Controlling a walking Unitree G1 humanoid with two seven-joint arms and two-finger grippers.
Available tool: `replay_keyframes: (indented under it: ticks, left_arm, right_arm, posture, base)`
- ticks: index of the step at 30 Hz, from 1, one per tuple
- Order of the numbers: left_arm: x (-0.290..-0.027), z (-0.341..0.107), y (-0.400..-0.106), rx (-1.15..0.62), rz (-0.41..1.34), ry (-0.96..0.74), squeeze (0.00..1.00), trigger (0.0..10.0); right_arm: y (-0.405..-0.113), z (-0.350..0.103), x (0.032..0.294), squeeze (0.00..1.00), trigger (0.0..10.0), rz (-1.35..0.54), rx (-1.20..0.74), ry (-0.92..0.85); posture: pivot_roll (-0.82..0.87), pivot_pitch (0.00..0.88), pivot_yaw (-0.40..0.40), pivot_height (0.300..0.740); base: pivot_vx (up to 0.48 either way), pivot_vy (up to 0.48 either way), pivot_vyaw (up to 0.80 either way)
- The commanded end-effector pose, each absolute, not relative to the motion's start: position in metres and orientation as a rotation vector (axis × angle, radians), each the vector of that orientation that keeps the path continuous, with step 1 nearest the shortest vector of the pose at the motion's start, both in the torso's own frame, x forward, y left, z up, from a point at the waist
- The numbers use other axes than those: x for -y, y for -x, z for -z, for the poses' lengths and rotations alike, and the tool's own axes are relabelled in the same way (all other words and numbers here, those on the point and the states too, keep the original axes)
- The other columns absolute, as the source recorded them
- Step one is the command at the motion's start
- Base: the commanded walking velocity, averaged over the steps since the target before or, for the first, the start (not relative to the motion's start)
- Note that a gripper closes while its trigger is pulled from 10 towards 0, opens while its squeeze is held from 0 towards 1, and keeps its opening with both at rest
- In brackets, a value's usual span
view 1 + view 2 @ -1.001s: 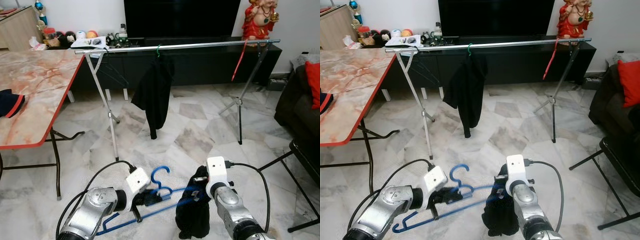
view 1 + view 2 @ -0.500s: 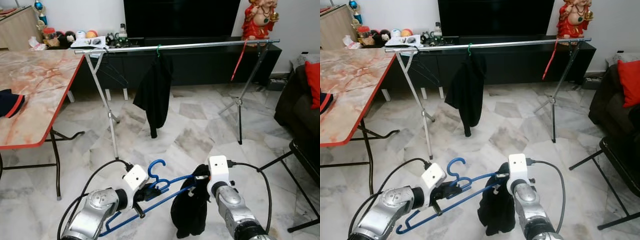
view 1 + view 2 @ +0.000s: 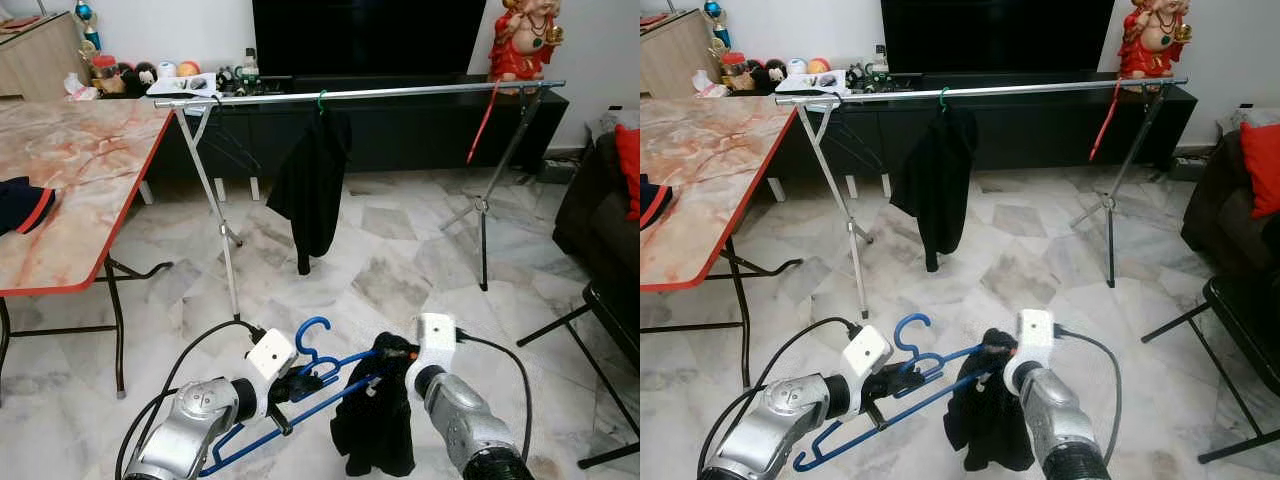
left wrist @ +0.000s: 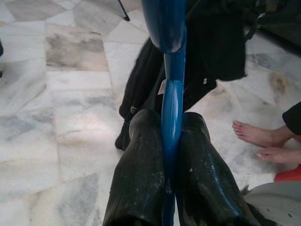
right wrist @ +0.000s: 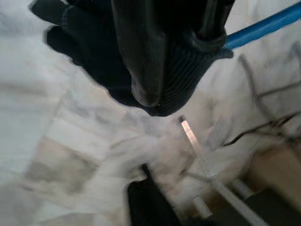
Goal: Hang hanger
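Note:
My left gripper is shut on the neck of a blue hanger, low in front of me; in the left wrist view the blue bar runs between both fingers. The hanger's arm points right into a black garment that droops toward the floor. My right gripper is shut on the top of that garment, at the hanger's arm; the cloth wraps its finger. A metal clothes rail stands ahead, well beyond both grippers.
On the rail hang a black garment on a green hanger, a red hanger and a dark wire hanger. A marble-topped table is at left, a black chair frame at right. A person's bare feet are close by.
The left gripper kept the blue hanger off the floor. My right gripper moved left with the black garment, closer to the hanger's arm.

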State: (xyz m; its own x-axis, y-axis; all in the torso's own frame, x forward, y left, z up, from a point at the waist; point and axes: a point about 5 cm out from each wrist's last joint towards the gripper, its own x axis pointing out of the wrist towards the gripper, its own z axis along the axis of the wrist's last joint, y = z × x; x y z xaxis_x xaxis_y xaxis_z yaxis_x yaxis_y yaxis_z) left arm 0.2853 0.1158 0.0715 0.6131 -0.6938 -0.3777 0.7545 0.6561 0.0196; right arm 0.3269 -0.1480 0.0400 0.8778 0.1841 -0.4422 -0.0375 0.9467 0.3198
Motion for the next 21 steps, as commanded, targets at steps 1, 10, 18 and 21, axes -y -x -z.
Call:
replay_keyframes:
  ticks: [1,10,18,21]
  left_arm:
    - [-0.12,-0.073,-0.286,-0.355,0.818,-0.196,0.0,10.0]
    - [-0.124,-0.072,-0.288,-0.359,0.781,-0.211,0.0,10.0]
    - [-0.119,-0.078,-0.288,-0.329,0.802,-0.142,0.0,10.0]
    - [-0.118,-0.078,-0.287,-0.332,0.817,-0.132,0.0,10.0]
  right_arm:
    - [-0.326,-0.041,0.155,0.0,10.0,-0.067,-0.477,-0.31]
    - [-0.321,-0.038,0.158,0.0,10.0,-0.056,-0.509,-0.296]
    - [-0.323,-0.049,0.137,0.0,10.0,-0.242,-0.457,-0.244]
    - [-0.326,-0.057,0.136,0.0,10.0,-0.276,-0.431,-0.234]
  posture:
    - [0.14,0.032,0.001,0.74]
    - [0.15,0.038,0.0,0.74]
    - [0.15,0.042,0.0,0.74]
    - [0.15,0.044,0.0,0.74]
  base:
    - [0.0,0.0,0.0]
    - [0.0,0.0,0.0]
    - [0.0,0.0,0.0]
    - [0.0,0.0,0.0]
